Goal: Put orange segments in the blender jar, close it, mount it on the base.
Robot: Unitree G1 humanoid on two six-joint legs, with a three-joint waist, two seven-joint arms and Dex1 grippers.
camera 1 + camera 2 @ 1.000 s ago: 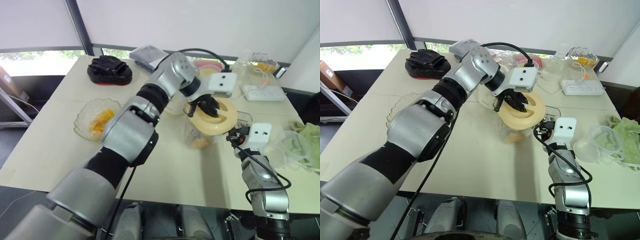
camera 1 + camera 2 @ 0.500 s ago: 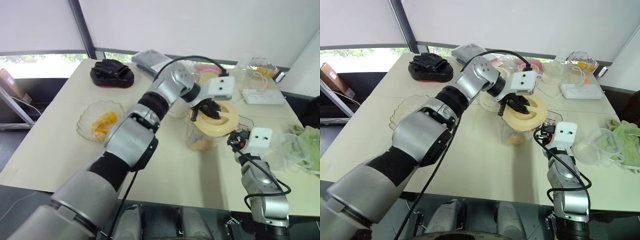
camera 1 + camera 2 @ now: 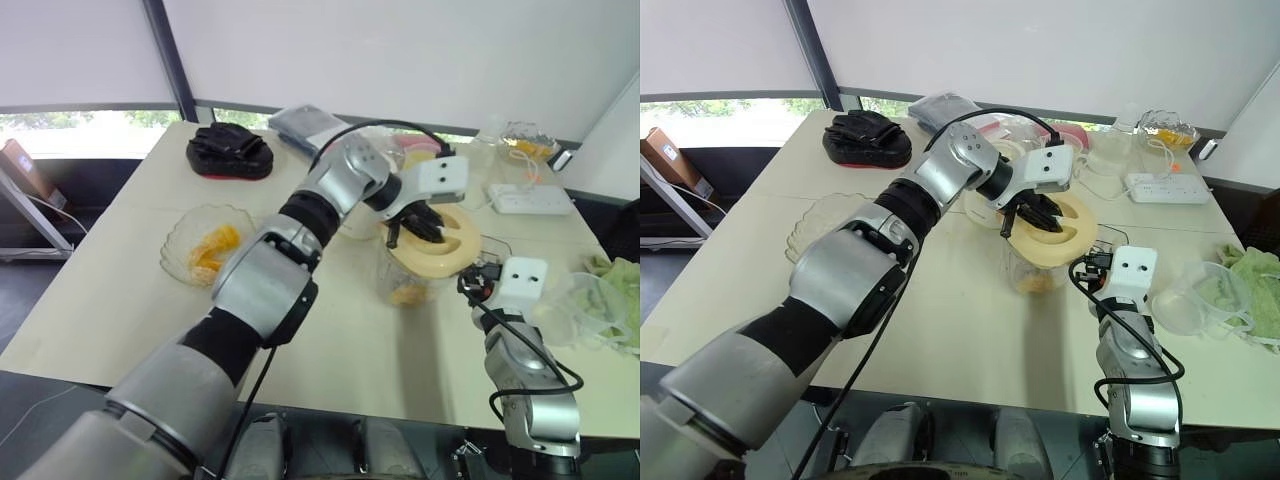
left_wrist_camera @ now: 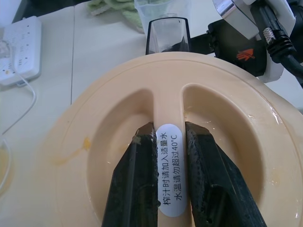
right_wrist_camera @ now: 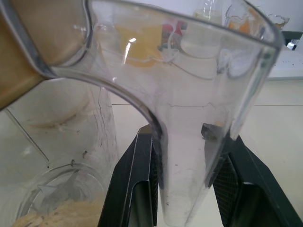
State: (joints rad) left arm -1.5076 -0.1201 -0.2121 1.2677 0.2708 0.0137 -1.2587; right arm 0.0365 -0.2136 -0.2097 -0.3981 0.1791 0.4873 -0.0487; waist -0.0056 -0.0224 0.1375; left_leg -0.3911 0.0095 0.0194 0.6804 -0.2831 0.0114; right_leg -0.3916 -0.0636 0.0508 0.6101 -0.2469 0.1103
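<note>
The clear blender jar (image 3: pixel 408 272) stands mid-table with orange segments (image 3: pixel 405 293) at its bottom. A pale-yellow lid (image 4: pixel 94 142) lies slightly tilted over its mouth. My left gripper (image 4: pixel 164 130) is shut on the lid's centre rib, one black finger on each side. My right gripper (image 5: pixel 182 137) is shut on the jar's clear handle (image 5: pixel 189 156) from the right side. More orange segments lie in a scalloped glass bowl (image 3: pixel 172 248) to the left. The cream-white base (image 3: pixel 978 208) stands just behind the jar, mostly hidden by my left forearm.
A clear plastic cup (image 3: pixel 578 305) and a green cloth (image 3: pixel 622 282) lie at the right edge. A white power strip (image 3: pixel 530 198), a glass bowl (image 3: pixel 527 130), a grey packet (image 3: pixel 305 122) and a black glove-like object (image 3: pixel 230 152) sit along the back.
The camera has shifted, so the whole picture has moved. My left wrist has rolled slightly with the lid in its hold. Both grips stay as they were.
</note>
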